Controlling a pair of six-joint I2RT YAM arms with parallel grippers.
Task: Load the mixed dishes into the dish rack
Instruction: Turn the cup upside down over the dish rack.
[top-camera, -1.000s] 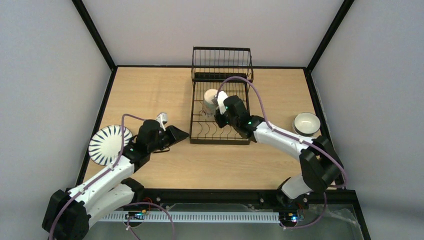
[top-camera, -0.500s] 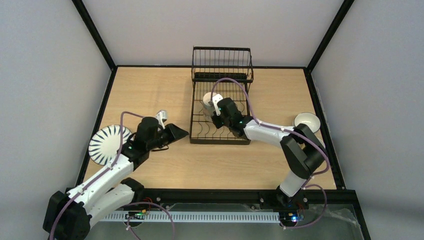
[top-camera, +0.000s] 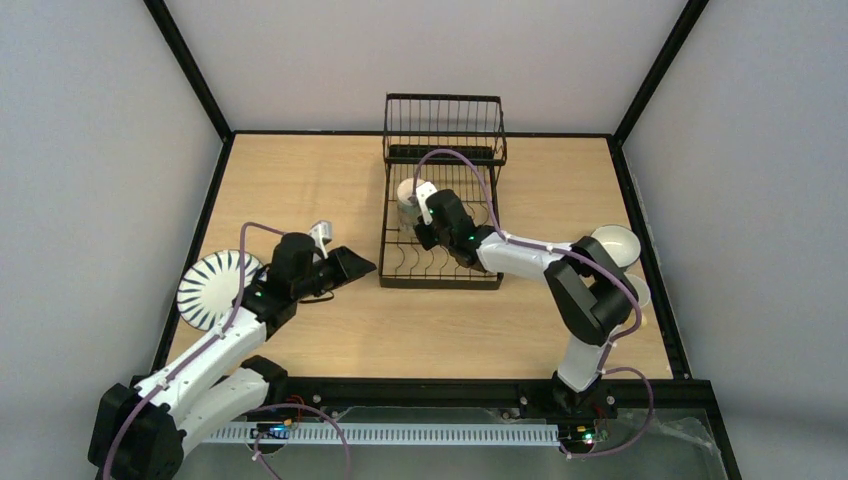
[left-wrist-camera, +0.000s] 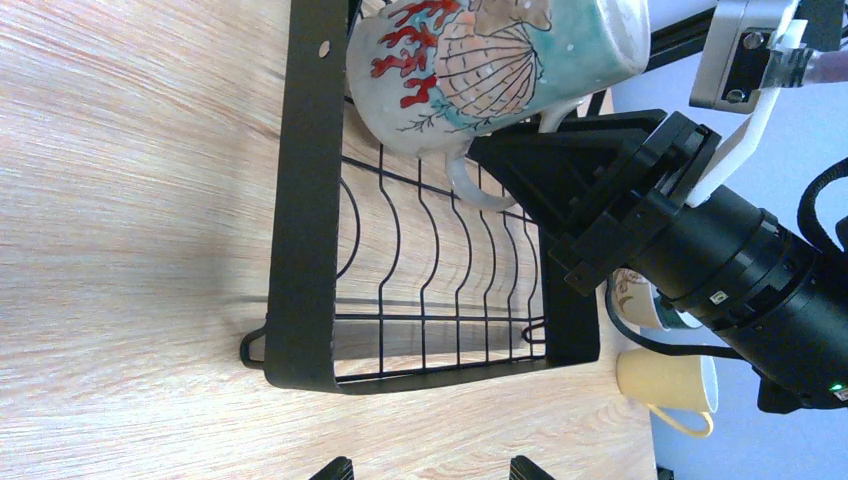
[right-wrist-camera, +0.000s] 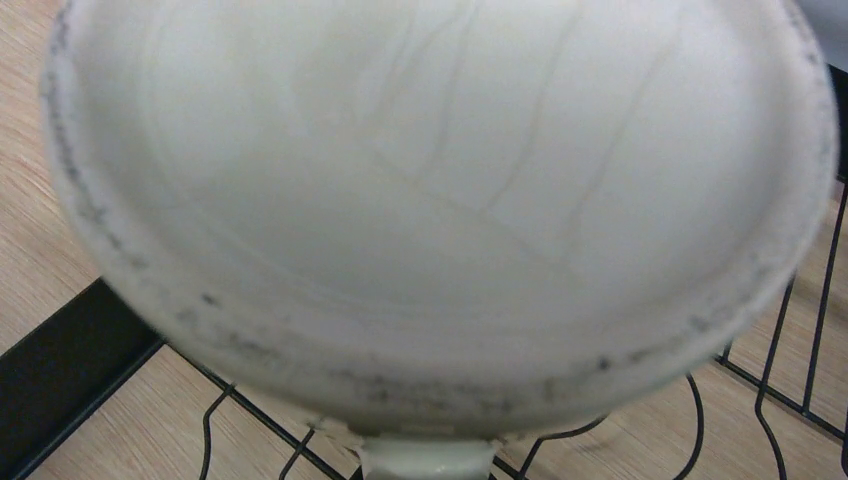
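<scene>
The right claw (top-camera: 424, 212) clenches a beige mug (left-wrist-camera: 480, 55), printed with red coral and a scallop shell, over the left rear of the dish rack (top-camera: 440, 284)'s lower level. The left claw (top-camera: 360, 270) gapes released above the worktop (top-camera: 300, 180).

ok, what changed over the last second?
The right end effector lowered the mug it grips toward the rack, and that arm's elbow folded in near the bowl. The left end effector, the striped plate and the rack stayed where they were.
</scene>
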